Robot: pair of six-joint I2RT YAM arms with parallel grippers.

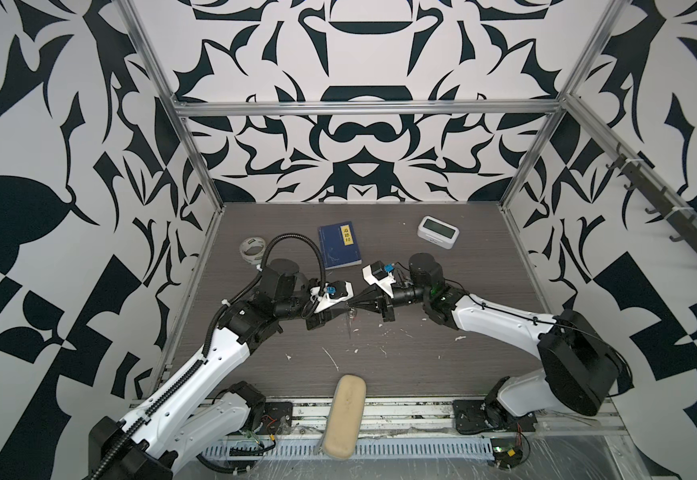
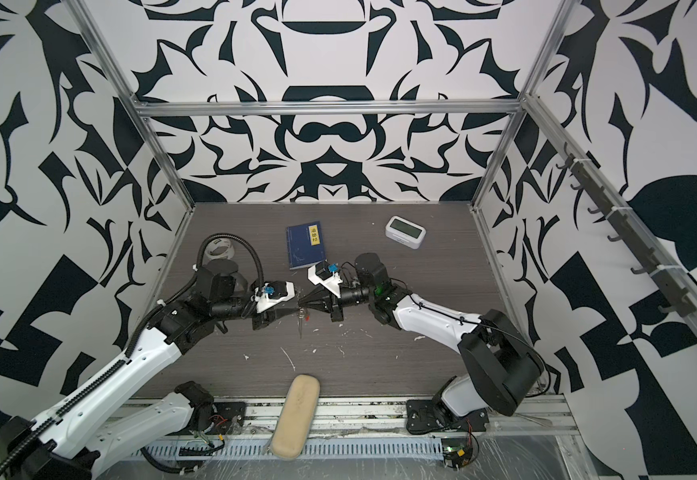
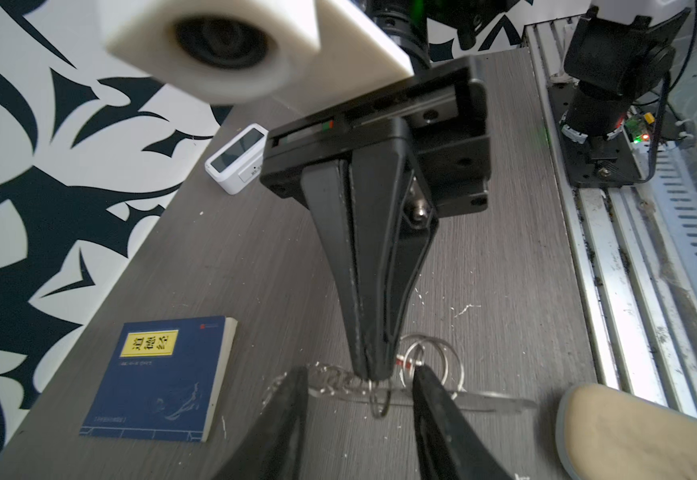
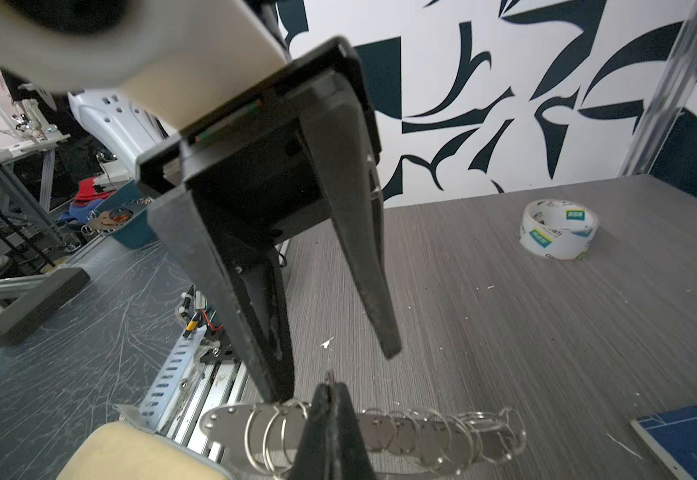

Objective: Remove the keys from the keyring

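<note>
Silvery keys [image 4: 421,432] are pinched in your clenched right gripper [image 3: 369,368], keyring [image 3: 334,381] trailing just beside its tips; left gripper [image 4: 336,374] is released, jaws straddling that pinch, so this looks like the two-handed grip step: next close left on the keyring and pull apart.

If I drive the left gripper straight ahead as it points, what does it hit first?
Probably the keyring, pinched by the shut right gripper just ahead of the open left gripper; then the right gripper's own tip. Depth is unclear.
</note>
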